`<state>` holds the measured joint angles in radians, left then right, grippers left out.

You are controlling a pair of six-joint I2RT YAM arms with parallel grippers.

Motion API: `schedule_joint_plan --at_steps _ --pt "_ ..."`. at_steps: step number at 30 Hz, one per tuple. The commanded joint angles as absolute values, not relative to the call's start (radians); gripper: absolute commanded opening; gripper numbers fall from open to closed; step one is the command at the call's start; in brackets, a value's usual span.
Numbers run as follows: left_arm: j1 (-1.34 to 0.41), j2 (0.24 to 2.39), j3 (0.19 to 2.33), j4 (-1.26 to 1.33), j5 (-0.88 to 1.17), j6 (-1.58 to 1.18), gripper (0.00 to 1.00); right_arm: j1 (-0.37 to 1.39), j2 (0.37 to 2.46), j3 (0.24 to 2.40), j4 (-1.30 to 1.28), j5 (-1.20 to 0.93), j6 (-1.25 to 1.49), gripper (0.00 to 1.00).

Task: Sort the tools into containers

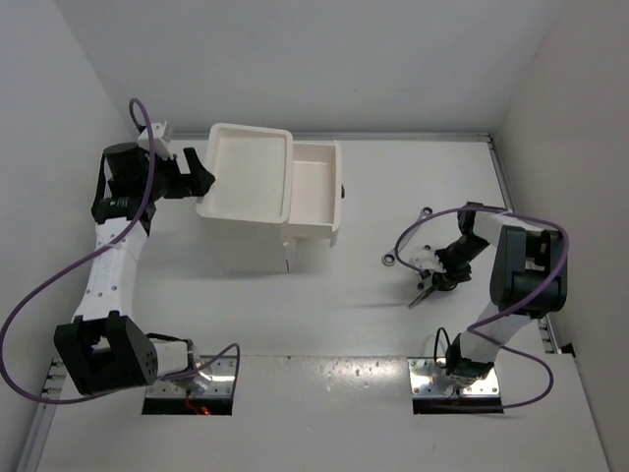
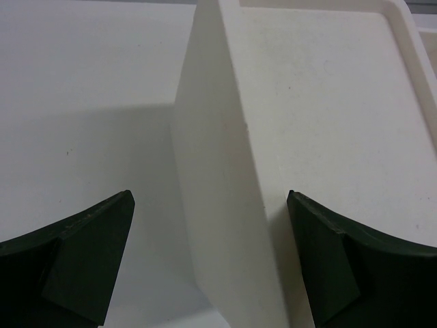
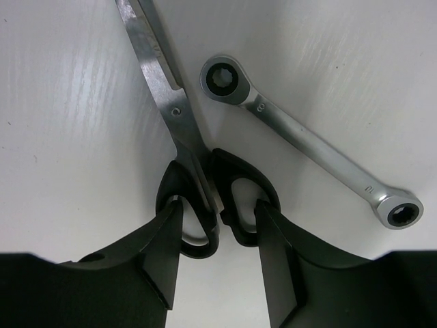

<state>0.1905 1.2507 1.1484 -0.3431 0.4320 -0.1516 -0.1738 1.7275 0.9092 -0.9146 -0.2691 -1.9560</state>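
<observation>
The tall white box [image 1: 246,211] stands at the back left, its tray top [image 1: 246,172] bare. Its top drawer [image 1: 314,187] is pulled out to the right, with a dark knob [image 1: 344,190]. My left gripper [image 1: 203,179] is open, its fingers on either side of the tray's left wall [image 2: 218,171]. My right gripper [image 1: 439,275] is down on the table, closing on the handles of the black-handled scissors [image 3: 205,205], whose blades [image 3: 153,61] lie flat and closed. A silver wrench [image 3: 307,154] lies beside them. The pliers are out of view.
A purple cable [image 1: 423,224] loops over the table beside the right arm, above a wrench ring end [image 1: 391,260]. White walls close in the table at the back and on both sides.
</observation>
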Motion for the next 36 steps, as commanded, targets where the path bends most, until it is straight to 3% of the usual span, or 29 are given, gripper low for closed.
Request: schedule_joint_plan --at_steps 1,5,6,11,19,23,32,34,35,36 --pt "0.229 1.270 1.170 -0.344 0.364 -0.123 0.99 -0.166 1.766 0.888 -0.834 -0.264 -2.684 0.45" --pt "0.229 1.256 1.170 -0.344 0.386 -0.123 0.99 -0.176 1.766 0.867 -0.824 -0.276 -2.684 0.32" --pt "0.229 1.240 1.157 -0.334 0.399 -0.123 0.99 -0.176 1.750 0.852 -0.824 -0.288 -2.684 0.23" --pt "0.219 1.177 1.121 -0.282 0.428 -0.123 0.99 -0.176 1.684 0.828 -0.844 -0.353 -2.660 0.04" --pt "0.083 1.120 1.152 -0.273 0.388 -0.153 0.99 -0.176 1.540 0.828 -0.939 -0.512 -2.505 0.00" --pt "-0.003 1.129 1.172 -0.307 0.312 -0.153 0.94 -0.186 1.474 0.828 -0.974 -0.583 -2.396 0.00" --pt "-0.058 1.091 1.154 -0.298 0.072 -0.161 0.92 -0.176 1.379 1.112 -0.959 -1.056 -1.431 0.00" --pt "-0.067 1.101 1.154 -0.307 0.031 -0.161 0.92 -0.164 1.358 1.167 -0.834 -1.095 -0.976 0.00" --pt "-0.067 1.101 1.154 -0.307 0.031 -0.161 0.92 -0.132 1.329 1.167 -0.585 -1.085 -0.749 0.00" --pt "-0.078 1.111 1.154 -0.307 0.031 -0.161 0.92 -0.118 1.315 1.167 -0.443 -1.060 -0.331 0.00"
